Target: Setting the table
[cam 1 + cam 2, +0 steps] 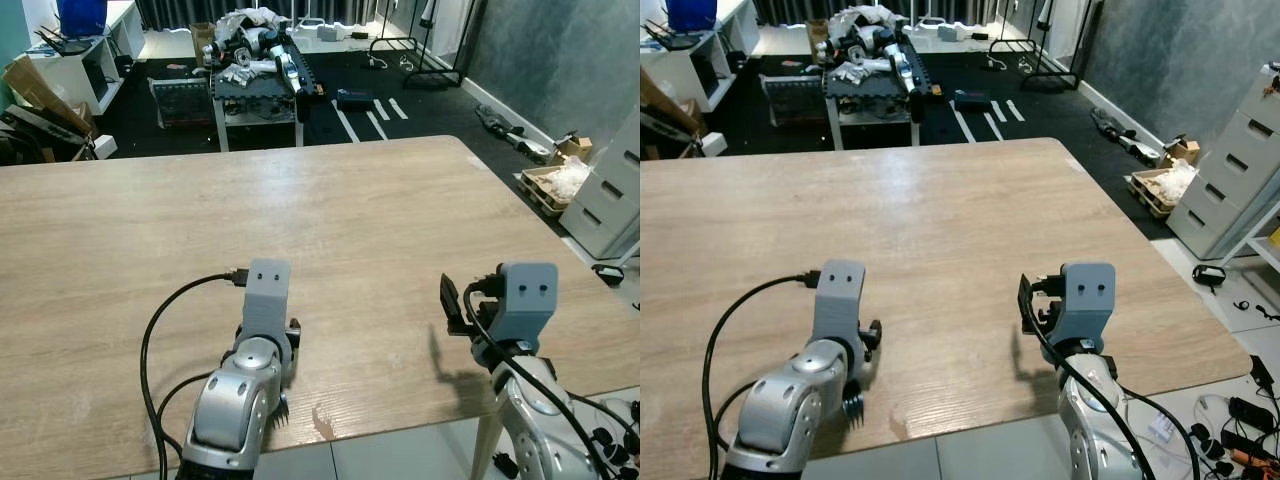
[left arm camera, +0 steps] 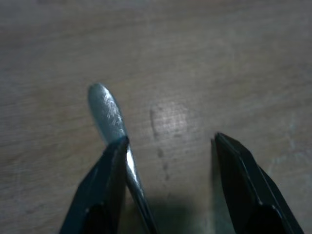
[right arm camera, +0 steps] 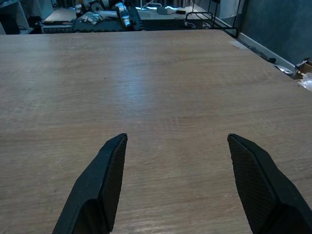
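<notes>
A wide, light wooden desk [image 1: 330,230] fills the foreground of a cluttered room.

The left claw [image 2: 168,146] points down at the desk near its front edge. Its two black fingers [image 2: 105,185] are spread apart. A shiny metal utensil handle [image 2: 109,119] lies flat on the wood, its rounded end reaching past the fingertips. The handle touches the inner side of one finger while the other finger stands clear of it, so nothing is clamped. What kind of utensil it is cannot be told.

The right claw [image 3: 178,146] hangs above the desk's front right part, level with the surface, its fingers wide apart and holding nothing.

Beyond the desk, a dark floor carries a low cart [image 1: 255,85] piled with robot parts, and white drawers [image 1: 610,195] stand at the right.
</notes>
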Motion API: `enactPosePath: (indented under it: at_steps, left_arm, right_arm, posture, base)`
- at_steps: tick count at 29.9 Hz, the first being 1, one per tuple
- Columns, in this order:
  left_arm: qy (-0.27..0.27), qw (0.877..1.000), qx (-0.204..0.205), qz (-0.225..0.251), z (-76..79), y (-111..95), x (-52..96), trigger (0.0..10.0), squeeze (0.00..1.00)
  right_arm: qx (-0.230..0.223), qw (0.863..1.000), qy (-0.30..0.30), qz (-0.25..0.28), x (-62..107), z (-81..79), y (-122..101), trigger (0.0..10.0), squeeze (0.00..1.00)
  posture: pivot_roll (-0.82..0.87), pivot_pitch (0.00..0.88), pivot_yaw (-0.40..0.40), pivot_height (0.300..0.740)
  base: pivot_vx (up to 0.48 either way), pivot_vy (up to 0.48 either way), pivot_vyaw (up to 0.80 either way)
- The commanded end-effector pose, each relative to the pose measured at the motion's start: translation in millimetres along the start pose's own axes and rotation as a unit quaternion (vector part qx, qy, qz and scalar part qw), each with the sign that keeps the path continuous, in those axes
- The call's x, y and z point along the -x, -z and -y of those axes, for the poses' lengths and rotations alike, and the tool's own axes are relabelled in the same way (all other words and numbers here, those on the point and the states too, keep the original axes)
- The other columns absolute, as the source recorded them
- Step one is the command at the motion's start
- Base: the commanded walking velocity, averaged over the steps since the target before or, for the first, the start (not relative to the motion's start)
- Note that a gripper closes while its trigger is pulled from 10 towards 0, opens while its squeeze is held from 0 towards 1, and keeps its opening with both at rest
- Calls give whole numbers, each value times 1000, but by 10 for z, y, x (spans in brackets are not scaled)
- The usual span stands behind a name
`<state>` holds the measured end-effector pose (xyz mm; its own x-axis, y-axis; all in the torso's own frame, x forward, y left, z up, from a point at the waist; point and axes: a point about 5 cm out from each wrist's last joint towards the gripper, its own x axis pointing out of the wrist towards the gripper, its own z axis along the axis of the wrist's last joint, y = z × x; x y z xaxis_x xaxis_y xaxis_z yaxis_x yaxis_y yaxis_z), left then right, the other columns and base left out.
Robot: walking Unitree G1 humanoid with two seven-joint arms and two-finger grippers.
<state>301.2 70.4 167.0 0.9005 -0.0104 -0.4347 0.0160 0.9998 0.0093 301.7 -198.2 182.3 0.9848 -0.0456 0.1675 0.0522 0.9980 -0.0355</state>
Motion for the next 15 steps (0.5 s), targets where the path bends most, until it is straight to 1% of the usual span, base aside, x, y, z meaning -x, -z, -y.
enactPosePath:
  at_steps: [1, 4, 10, 12, 13, 14, 15]
  left_arm:
    - [20, 999, 26, -21, 146, 35, 45, 10000, 0]
    - [12, 999, 29, -30, 128, 73, 51, 10000, 0]
    - [-24, 998, 38, -46, 27, 125, 19, 10000, 0]
    - [-24, 998, 38, -46, 27, 125, 19, 10000, 0]
    - [-35, 996, 49, -69, -35, 194, -24, 10000, 0]
    - [-37, 994, 56, -84, -60, 244, -48, 10000, 0]
    - [-42, 993, 61, -96, -95, 295, -75, 7294, 0]
  right_arm:
    - [4, 1000, 0, -8, 29, 13, 39, 10000, 0]
    - [4, 1000, -1, -8, 32, 6, 38, 10000, 0]
    - [5, 1000, -4, -10, 31, 11, 48, 10000, 0]
    - [5, 1000, -4, -10, 31, 11, 48, 10000, 0]
    - [4, 1000, -6, -10, 22, -2, 47, 10000, 0]
    - [4, 1000, -6, -10, 18, -9, 48, 10000, 0]
    - [3, 1000, -7, -10, 17, -15, 48, 10000, 0]
  posture:
    - [-18, 112, 70, 740]
    - [-19, 116, 65, 740]
    - [-15, 118, 62, 740]
    - [-15, 118, 62, 740]
    - [-10, 118, 63, 740]
    - [-10, 118, 63, 740]
    - [-10, 118, 63, 740]
  base:
    - [0, 0, 0]
    - [0, 0, 0]
    - [0, 0, 0]
    - [0, 0, 0]
    - [0, 0, 0]
    - [0, 0, 0]
    - [0, 0, 0]
